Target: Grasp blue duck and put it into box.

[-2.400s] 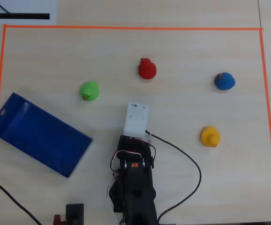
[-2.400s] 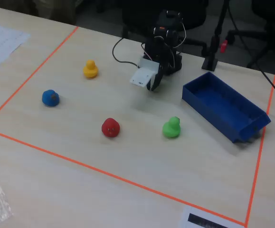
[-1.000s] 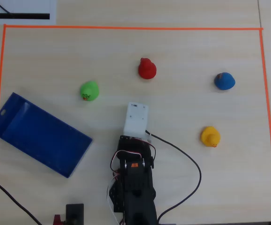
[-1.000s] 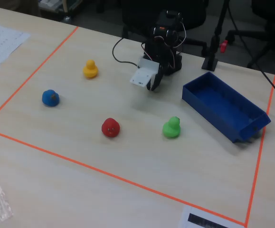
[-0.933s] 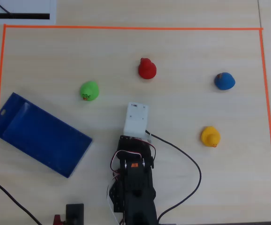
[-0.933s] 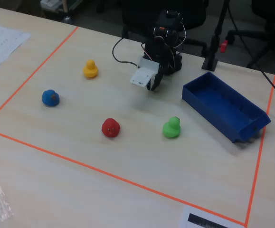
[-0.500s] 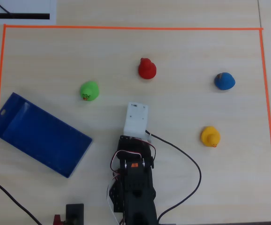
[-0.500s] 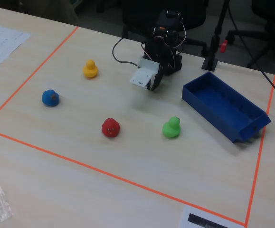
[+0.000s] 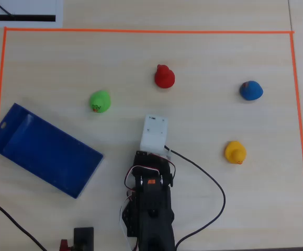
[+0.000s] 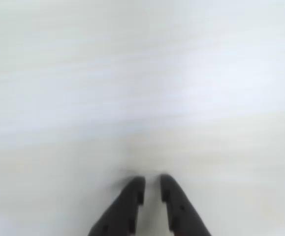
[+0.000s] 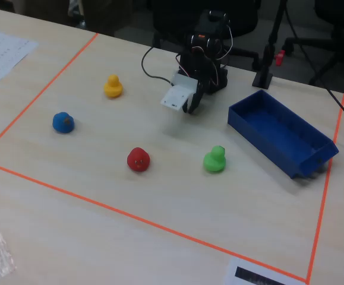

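Note:
The blue duck (image 9: 251,90) sits at the right of the overhead view and at the left of the fixed view (image 11: 63,122), far from the arm. The blue box (image 9: 46,151) lies open and empty at the left of the overhead view and at the right of the fixed view (image 11: 284,133). My gripper (image 10: 152,183) points down over bare table near the arm's base (image 11: 191,107). Its jaws are almost together with a narrow gap and hold nothing. In the overhead view the white wrist mount (image 9: 154,133) hides it.
A red duck (image 9: 164,77), a green duck (image 9: 100,101) and a yellow duck (image 9: 235,152) stand on the table. Orange tape (image 9: 141,31) frames the work area. A black cable (image 9: 214,183) loops to the right of the arm's base.

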